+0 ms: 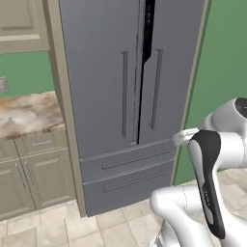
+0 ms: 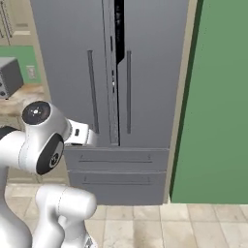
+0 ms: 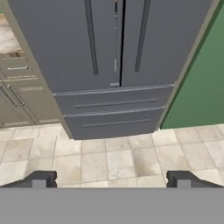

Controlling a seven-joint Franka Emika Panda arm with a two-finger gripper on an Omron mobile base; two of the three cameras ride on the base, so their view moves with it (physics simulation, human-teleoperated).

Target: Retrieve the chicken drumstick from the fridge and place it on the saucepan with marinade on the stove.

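I see the tall grey double-door fridge (image 1: 111, 96) straight ahead of me, its 2 doors closed and a narrow dark strip between the 2 long vertical bar handles (image 3: 91, 37), with 2 closed lower drawers (image 3: 113, 111) beneath. I cannot see the chicken drumstick; whether it sits behind those doors I cannot tell. My 2-finger gripper (image 3: 111, 179) hangs well apart from the fridge over the beige tiled floor (image 3: 109, 157), its dark fingertips (image 3: 40, 178) spread wide with nothing between them. Beige cabinets (image 1: 29, 169) under a marbled countertop (image 1: 26, 113) stand left of the fridge, a green wall (image 2: 218, 106) right.
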